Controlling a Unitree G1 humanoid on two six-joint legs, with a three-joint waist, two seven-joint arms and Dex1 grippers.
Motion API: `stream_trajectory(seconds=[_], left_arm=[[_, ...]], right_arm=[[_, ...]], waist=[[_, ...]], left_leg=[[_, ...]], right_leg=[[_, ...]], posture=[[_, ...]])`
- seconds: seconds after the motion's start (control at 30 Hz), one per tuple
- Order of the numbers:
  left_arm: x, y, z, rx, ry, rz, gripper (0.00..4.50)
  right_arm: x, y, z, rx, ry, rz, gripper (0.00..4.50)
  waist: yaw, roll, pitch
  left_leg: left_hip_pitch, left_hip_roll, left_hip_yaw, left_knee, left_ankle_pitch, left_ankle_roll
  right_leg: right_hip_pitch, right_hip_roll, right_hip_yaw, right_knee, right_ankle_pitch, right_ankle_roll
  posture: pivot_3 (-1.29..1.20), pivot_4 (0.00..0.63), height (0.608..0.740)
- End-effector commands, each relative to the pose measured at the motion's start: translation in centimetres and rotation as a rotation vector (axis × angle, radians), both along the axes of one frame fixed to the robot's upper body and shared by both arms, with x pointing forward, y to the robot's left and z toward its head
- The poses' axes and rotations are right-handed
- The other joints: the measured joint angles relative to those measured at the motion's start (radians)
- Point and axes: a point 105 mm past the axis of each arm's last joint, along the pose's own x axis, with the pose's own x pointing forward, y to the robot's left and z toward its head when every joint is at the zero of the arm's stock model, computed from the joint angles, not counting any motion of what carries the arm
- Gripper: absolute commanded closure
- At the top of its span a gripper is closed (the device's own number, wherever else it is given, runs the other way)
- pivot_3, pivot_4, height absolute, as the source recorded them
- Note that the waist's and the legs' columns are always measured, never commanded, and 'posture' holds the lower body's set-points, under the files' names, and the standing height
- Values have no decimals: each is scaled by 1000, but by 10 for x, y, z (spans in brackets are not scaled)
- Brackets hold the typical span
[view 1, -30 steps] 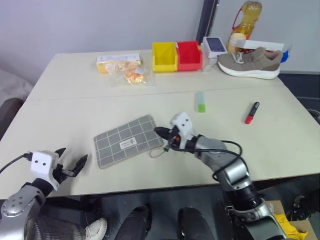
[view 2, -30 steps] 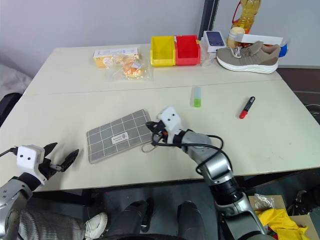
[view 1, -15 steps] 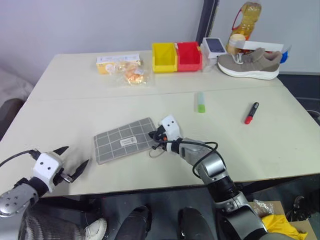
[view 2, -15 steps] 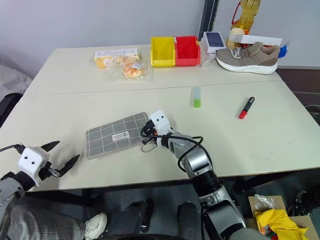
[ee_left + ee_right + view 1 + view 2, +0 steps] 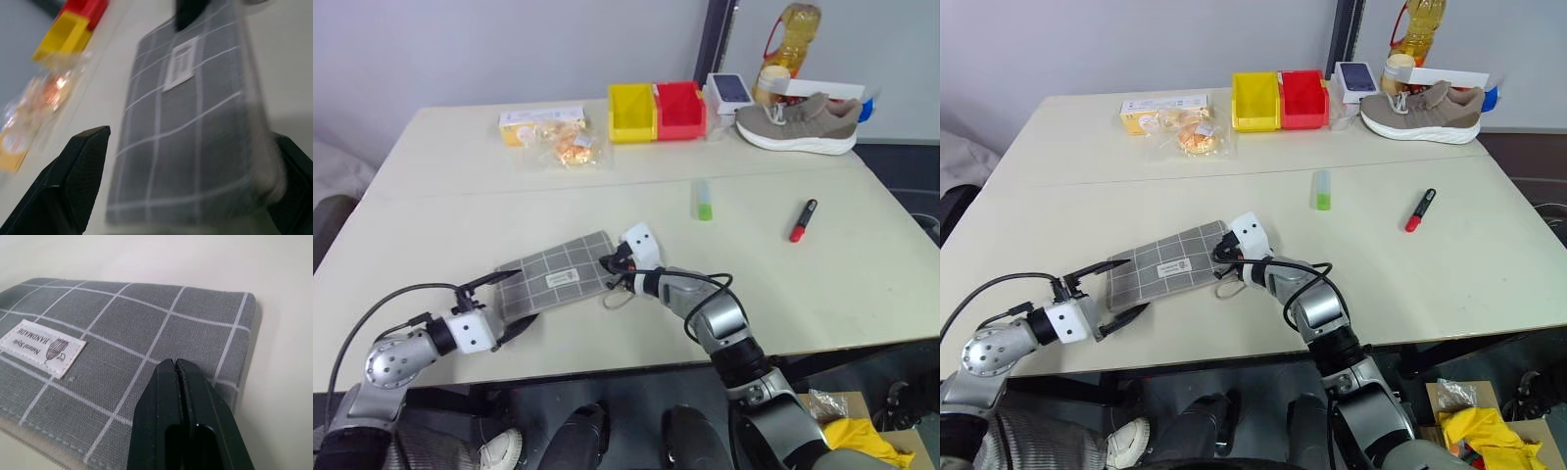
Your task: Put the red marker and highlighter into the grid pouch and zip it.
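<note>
The grid pouch [image 5: 558, 275] lies flat on the table's near middle, its white label [image 5: 41, 346] facing up. My left gripper [image 5: 508, 304] is open, one finger on each side of the pouch's left end; the left wrist view shows the pouch [image 5: 195, 122] between the fingers [image 5: 73, 176]. My right gripper [image 5: 607, 266] is shut, its tips [image 5: 178, 364] resting over the pouch's right end, just above the loop cord [image 5: 619, 299]. The green highlighter [image 5: 704, 200] and the red marker [image 5: 803, 219] lie apart on the table to the right.
At the back stand a yellow bin [image 5: 631, 111] and a red bin [image 5: 682, 108], with snack packets [image 5: 558, 137] to their left. A grey shoe [image 5: 798, 123], a small white box [image 5: 732, 90] and an oil bottle [image 5: 789, 39] are at the back right.
My left arm has swung in to the right from the table's front left edge and rolled, bringing its open fingers around the pouch's left end. The right gripper slid slightly left onto the pouch's end.
</note>
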Motion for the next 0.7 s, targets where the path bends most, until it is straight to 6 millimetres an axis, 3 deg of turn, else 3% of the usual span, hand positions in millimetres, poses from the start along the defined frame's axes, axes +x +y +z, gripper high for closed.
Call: stream_trajectory(seconds=[0.03, 0.07, 0.17, 0.4, 0.53, 0.7], left_arm=[[0, -3, 0, 45, -43, -76, 0], [2, -2, 0, 49, -48, -88, 0], [5, 0, 0, 63, -59, -111, 847], [8, 1, 3, 60, -92, -152, 4414], [7, 0, 2, 39, -83, -154, 4477], [16, 0, -1, -130, 60, -32, 4477]], right_arm=[[6, -2, 5, 3, -27, -25, 4408], [6, -3, 5, 0, -30, -32, 4408], [7, -6, 4, -1, -32, -43, 4500], [7, -8, 5, 6, -38, -57, 4500], [8, -10, 10, 35, -44, -75, 4500], [16, -30, 33, 35, -162, -113, 4500]], waist=[[1, 0, 0], [0, 0, 0], [-1, 0, 0], [0, 0, 0], [-1, 1, 0], [0, 1, 0]], left_leg=[[0, 0, 0, 0, 0, 0], [0, 0, 0, 0, 0, 0], [0, 0, 0, 0, 0, 0], [1, 0, 0, 0, 0, 0], [1, -1, 0, 0, 0, 0], [1, -1, 0, 0, 0, 0]], right_leg=[[0, 0, 0, 0, 0, 0], [0, 0, 0, 0, 0, 0], [0, 0, 0, 0, 0, 0], [1, 1, 0, 1, 0, 0], [1, 1, 0, 1, 0, 0], [1, 1, 0, 1, 0, 0]], posture=[[0, 150, 740], [0, 150, 740], [0, 150, 740], [0, 150, 740], [0, 150, 740], [0, 150, 740]])
